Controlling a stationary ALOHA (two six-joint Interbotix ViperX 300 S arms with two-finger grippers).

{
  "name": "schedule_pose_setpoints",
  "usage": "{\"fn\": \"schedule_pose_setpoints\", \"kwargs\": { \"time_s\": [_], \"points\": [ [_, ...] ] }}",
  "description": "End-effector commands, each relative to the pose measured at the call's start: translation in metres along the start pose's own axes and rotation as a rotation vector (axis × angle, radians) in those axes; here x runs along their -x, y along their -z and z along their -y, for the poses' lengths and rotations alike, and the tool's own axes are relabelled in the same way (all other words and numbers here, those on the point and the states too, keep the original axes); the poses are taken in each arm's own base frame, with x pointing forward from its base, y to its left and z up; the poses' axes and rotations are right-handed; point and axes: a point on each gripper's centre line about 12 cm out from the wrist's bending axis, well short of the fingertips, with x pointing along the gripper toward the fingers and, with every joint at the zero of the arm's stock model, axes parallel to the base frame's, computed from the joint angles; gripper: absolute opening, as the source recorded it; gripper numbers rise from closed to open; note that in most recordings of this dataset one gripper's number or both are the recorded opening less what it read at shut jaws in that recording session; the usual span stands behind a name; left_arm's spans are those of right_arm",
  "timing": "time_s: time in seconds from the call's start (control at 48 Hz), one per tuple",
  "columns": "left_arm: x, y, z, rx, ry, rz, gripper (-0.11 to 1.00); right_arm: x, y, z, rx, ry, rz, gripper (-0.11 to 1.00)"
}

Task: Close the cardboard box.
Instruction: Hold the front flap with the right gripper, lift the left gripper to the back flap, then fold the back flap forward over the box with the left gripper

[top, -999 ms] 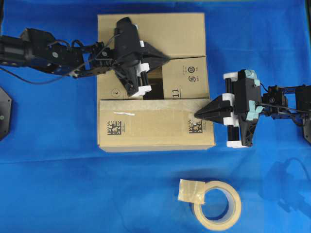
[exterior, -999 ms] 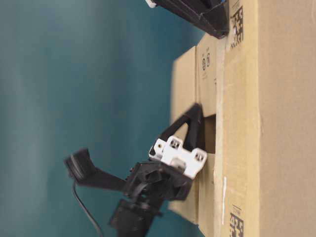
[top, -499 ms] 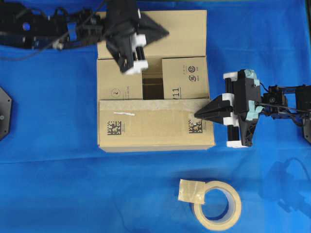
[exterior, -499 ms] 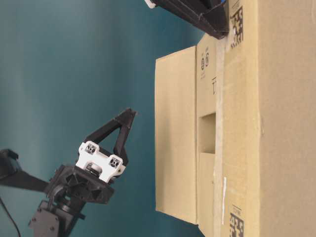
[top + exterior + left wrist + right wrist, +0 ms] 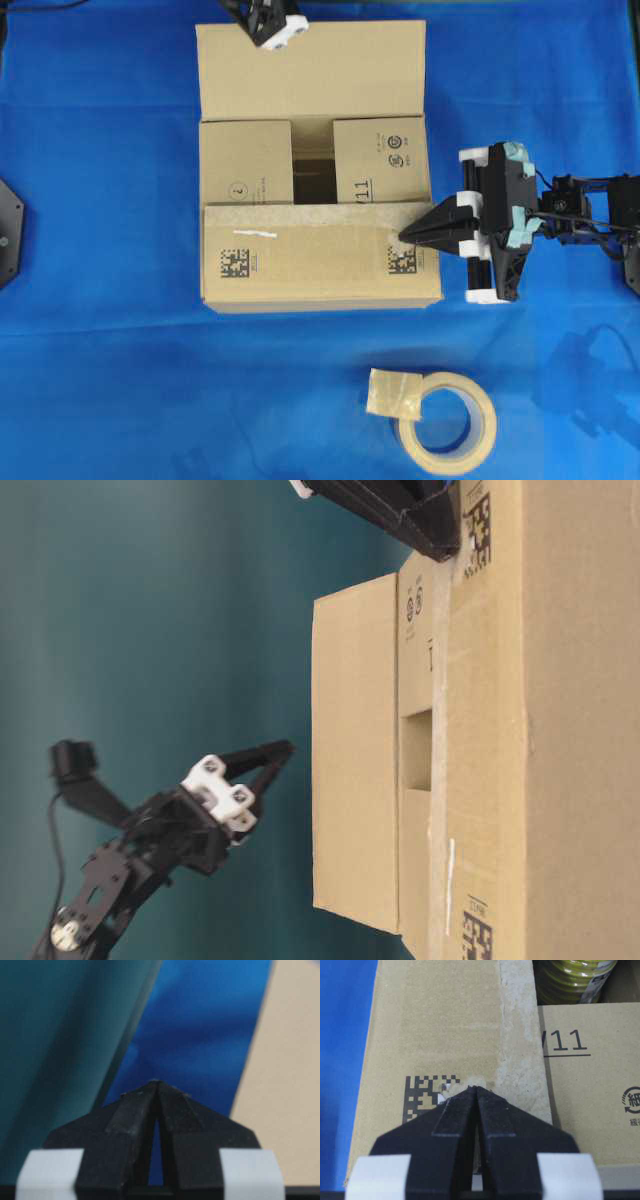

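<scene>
The cardboard box (image 5: 320,265) sits mid-table with its near flap and both side flaps folded down. Its far flap (image 5: 310,70) leans open, away from the box, also seen in the table-level view (image 5: 355,750). A gap between the side flaps shows the inside. My left gripper (image 5: 285,748) is shut on nothing and hovers behind the far flap, just apart from it. Overhead, the left gripper (image 5: 272,20) is mostly cut off by the top edge; its tips (image 5: 156,1081) point over blue cloth. My right gripper (image 5: 403,238) is shut, its tips (image 5: 475,1088) resting on the near flap beside a printed code.
A tan tape roll (image 5: 447,422) with a loose tab lies near the front right. A yellow-green roll (image 5: 575,980) shows inside the box. A black mount (image 5: 8,230) sits at the left edge. Blue cloth covers the table.
My left gripper lifted off the side flaps and drew back past the far flap to behind the box. The far flap is still open. The right gripper stayed put.
</scene>
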Motion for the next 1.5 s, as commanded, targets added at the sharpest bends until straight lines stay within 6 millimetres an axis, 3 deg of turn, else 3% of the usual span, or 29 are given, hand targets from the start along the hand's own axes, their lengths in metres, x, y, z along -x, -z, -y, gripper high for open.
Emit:
{"fn": "schedule_pose_setpoints", "kwargs": {
  "time_s": [0.0, 0.146, 0.395, 0.812, 1.165, 1.478],
  "points": [
    [-0.001, -0.008, -0.007, 0.004, -0.003, -0.019, 0.0, 0.001, -0.005, -0.001, 0.001, -0.002, 0.02, 0.0],
    [-0.015, 0.0, -0.006, 0.005, 0.017, -0.112, 0.0, 0.001, -0.005, -0.001, 0.0, -0.002, 0.02, 0.0],
    [-0.014, 0.002, 0.005, -0.01, 0.047, -0.171, 0.0, 0.001, -0.005, 0.0, 0.002, 0.0, 0.026, 0.0],
    [0.006, -0.017, 0.031, -0.05, 0.098, -0.199, 0.0, 0.001, -0.007, 0.002, -0.003, 0.007, 0.035, 0.0],
    [0.038, -0.025, 0.079, -0.093, 0.172, -0.201, 0.0, 0.001, -0.009, 0.009, -0.013, 0.025, 0.047, 0.0],
    [0.053, -0.003, 0.125, -0.109, 0.237, -0.198, 0.0, 0.001, -0.01, 0.009, -0.012, 0.027, 0.056, 0.0]
  ]
}}
